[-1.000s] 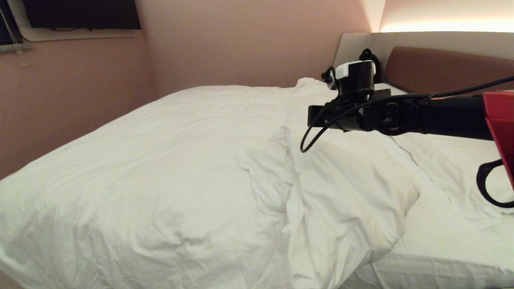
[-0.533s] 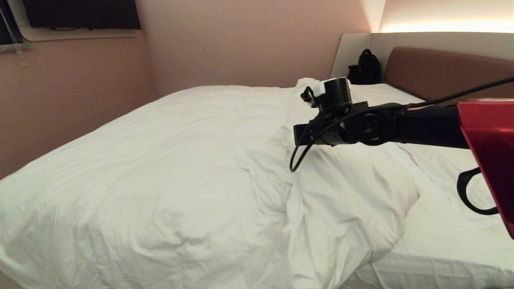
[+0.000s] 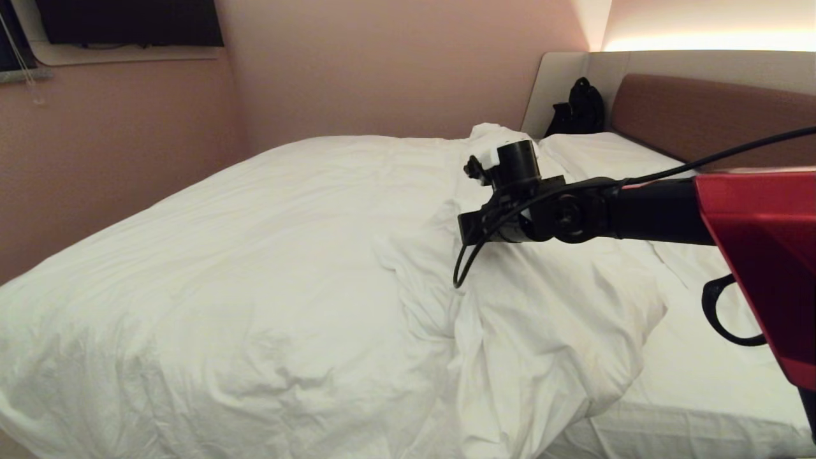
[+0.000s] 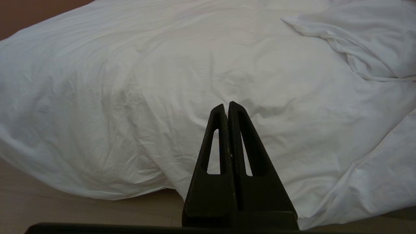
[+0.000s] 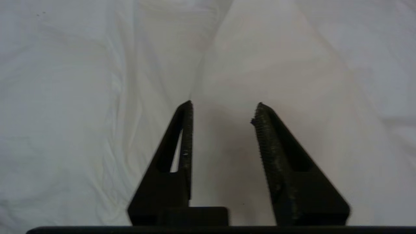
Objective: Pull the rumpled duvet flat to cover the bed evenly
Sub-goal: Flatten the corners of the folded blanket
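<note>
While the puffy white duvet in its creased cotton cover lay heaped across the left and centre of the head view, its bunched fold at lower centre had not shifted since the earlier frames, and it left the white fitted sheet of the low double bed bare at lower right. The right arm, black with a red shell, had swung from upper right toward the centre and lower, so its wrist hung above the fold. In the right wrist view the right gripper pointed down at the duvet with its jaws parted partway, nothing between them. In the left wrist view the left gripper was pressed closed and empty, facing the duvet's near edge above the pale wooden floor. A black bag sat at the padded headboard.
</note>
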Robot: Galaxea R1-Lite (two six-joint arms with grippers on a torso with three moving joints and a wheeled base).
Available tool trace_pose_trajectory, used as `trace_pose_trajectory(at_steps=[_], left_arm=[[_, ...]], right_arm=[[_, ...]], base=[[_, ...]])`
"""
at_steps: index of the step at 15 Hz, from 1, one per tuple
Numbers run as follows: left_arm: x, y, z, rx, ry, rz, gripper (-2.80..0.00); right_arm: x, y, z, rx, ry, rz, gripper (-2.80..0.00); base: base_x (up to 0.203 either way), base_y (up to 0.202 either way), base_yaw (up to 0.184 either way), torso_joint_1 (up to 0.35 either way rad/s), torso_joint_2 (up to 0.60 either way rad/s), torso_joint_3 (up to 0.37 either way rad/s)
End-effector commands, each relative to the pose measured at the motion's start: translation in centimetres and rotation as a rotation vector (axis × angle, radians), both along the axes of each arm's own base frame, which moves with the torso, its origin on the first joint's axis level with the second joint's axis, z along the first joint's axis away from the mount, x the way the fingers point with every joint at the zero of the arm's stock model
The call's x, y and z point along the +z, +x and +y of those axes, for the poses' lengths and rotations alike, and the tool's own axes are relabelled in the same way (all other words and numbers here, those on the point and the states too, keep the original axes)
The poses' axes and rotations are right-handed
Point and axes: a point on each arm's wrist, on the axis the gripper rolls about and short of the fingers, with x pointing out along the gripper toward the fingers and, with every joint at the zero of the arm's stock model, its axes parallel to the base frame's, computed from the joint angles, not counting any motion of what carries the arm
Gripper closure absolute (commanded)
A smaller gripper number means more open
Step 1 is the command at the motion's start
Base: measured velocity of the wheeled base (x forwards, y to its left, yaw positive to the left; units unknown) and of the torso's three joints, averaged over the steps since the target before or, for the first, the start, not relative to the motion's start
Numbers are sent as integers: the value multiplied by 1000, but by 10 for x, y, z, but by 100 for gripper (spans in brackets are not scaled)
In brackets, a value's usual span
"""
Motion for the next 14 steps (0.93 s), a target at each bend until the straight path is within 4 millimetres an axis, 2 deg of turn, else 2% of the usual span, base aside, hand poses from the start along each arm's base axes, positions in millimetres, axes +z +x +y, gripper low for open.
trace_pose_trajectory(at_steps=[1, 6, 9, 14], left_arm=[[0, 0, 0, 0, 0, 0, 0], [0, 0, 0, 0, 0, 0, 0], [0, 0, 0, 0, 0, 0, 0], [0, 0, 0, 0, 0, 0, 0]], right_arm=[[-7, -1, 6, -30, -73, -8, -280], [-14, -12, 27, -20, -172, -20, -280], [-22, -16, 39, -76, -288, -41, -280], [-37, -10, 44, -156, -391, -63, -280]], base=[[0, 0, 0, 0, 0, 0], [0, 0, 0, 0, 0, 0], [0, 0, 0, 0, 0, 0], [0, 0, 0, 0, 0, 0]])
